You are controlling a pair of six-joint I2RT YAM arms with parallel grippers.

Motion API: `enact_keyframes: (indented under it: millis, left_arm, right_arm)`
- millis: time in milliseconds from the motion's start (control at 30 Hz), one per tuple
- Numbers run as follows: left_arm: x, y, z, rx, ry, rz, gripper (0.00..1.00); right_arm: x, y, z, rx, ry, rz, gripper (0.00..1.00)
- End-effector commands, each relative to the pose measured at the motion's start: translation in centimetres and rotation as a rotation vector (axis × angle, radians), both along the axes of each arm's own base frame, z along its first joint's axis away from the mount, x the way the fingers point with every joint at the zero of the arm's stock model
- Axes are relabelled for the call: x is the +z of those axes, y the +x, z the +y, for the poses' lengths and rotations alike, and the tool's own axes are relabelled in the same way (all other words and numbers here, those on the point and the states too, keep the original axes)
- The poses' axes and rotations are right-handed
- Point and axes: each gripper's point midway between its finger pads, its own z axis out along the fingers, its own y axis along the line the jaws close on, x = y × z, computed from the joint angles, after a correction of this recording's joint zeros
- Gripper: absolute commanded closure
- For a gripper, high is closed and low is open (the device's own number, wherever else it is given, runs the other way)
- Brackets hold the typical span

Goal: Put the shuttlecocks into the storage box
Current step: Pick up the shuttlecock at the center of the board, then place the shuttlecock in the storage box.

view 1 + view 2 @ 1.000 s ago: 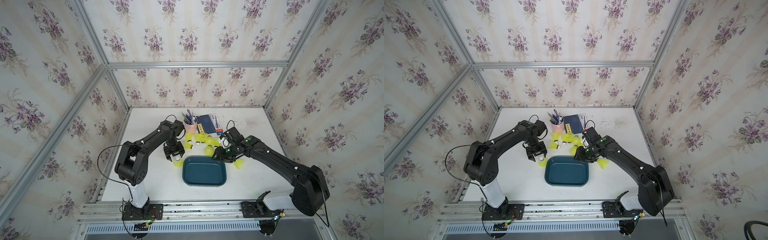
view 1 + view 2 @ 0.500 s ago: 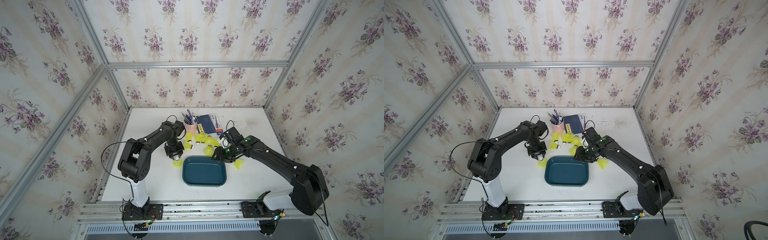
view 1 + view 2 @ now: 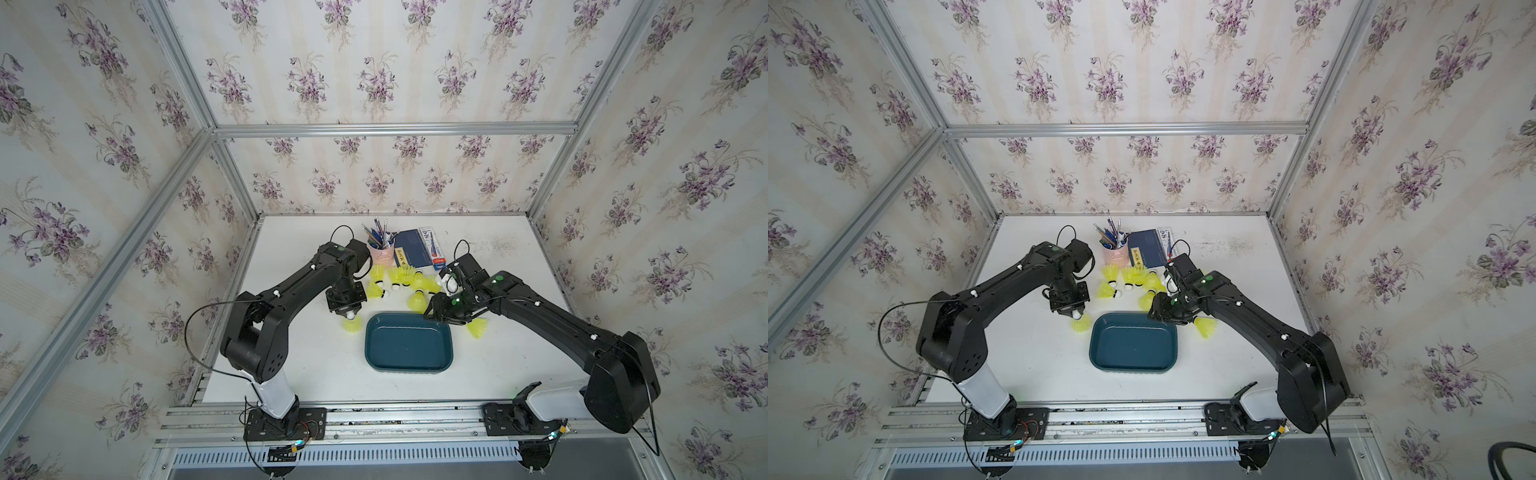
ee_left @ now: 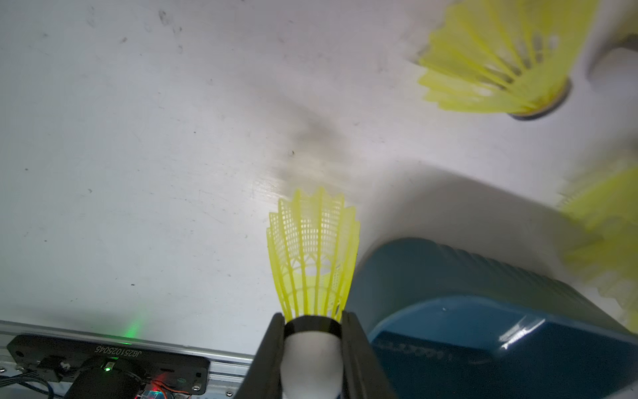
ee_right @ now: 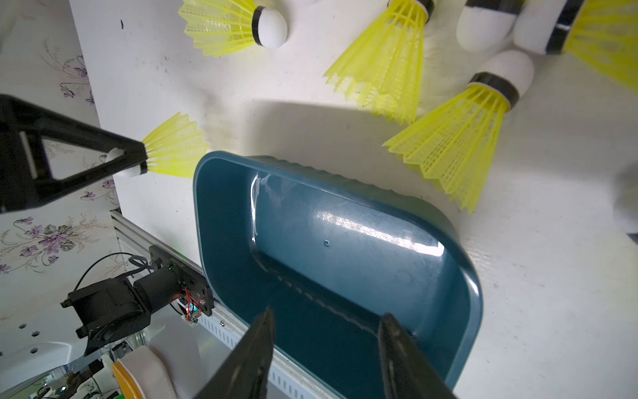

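My left gripper is shut on the white tip of a neon yellow shuttlecock, whose skirt points away from the jaws. In both top views this shuttlecock is just outside the far left corner of the dark teal storage box, which has nothing in it. My right gripper hangs open over the box's far right corner. Several shuttlecocks lie in a cluster behind the box. One more shuttlecock lies to its right.
A pink pen cup, a blue notebook and a small packet stand behind the shuttlecock cluster. The aluminium rail carrying both arm bases runs along the table's front edge.
My left gripper's jaws have closed on the shuttlecock's tip. The right arm has barely moved and its jaws stay apart.
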Motion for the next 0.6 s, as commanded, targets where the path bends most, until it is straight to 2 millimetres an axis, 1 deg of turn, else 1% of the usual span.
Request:
enact_keyframes:
  millis: [0, 100, 167, 267, 300, 333, 367, 433, 500, 533, 567]
  left_arm:
    - [2.9, -1.0, -0.7, -0.073, 0.05, -0.109, 0.89]
    - [4.6, -2.6, -3.9, -0.21, 0.038, -0.228, 0.88]
    - [5.0, -3.8, -6.0, -0.28, 0.008, -0.306, 0.88]
    - [5.2, -4.6, -8.7, -0.33, -0.061, -0.447, 0.88]
    - [4.9, -4.6, -9.6, -0.338, -0.076, -0.484, 0.89]
    - [5.5, -4.7, -10.2, -0.334, -0.113, -0.537, 0.89]
    - [5.4, -4.7, -10.8, -0.326, -0.126, -0.568, 0.92]
    - [5.2, -4.4, -11.7, -0.311, -0.136, -0.617, 0.95]
    - [5.1, -4.1, -12.8, -0.31, -0.154, -0.658, 0.96]
    - [4.1, -4.0, -13.6, -0.323, -0.139, -0.657, 0.96]
    - [3.9, -3.9, -14.1, -0.33, -0.135, -0.668, 0.96]
  right_arm:
    - [0.8, 0.2, -0.9, -0.001, -0.038, -0.043, 0.48]
    - [1.6, -0.3, -1.6, -0.016, -0.042, -0.067, 0.48]
    - [1.8, -0.8, -2.3, -0.028, -0.047, -0.085, 0.48]
    - [1.5, -1.5, -3.3, -0.056, -0.06, -0.095, 0.48]
    - [1.3, -1.7, -3.5, -0.065, -0.057, -0.093, 0.49]
    - [1.1, -2.0, -3.8, -0.074, -0.055, -0.088, 0.49]
    - [0.9, -2.2, -4.0, -0.085, -0.054, -0.084, 0.49]
    - [0.6, -2.6, -4.3, -0.099, -0.049, -0.081, 0.49]
    - [0.3, -2.8, -4.7, -0.11, -0.048, -0.079, 0.49]
    - [0.1, -2.8, -4.9, -0.116, -0.051, -0.076, 0.49]
    - [0.0, -2.8, -5.0, -0.122, -0.051, -0.075, 0.49]
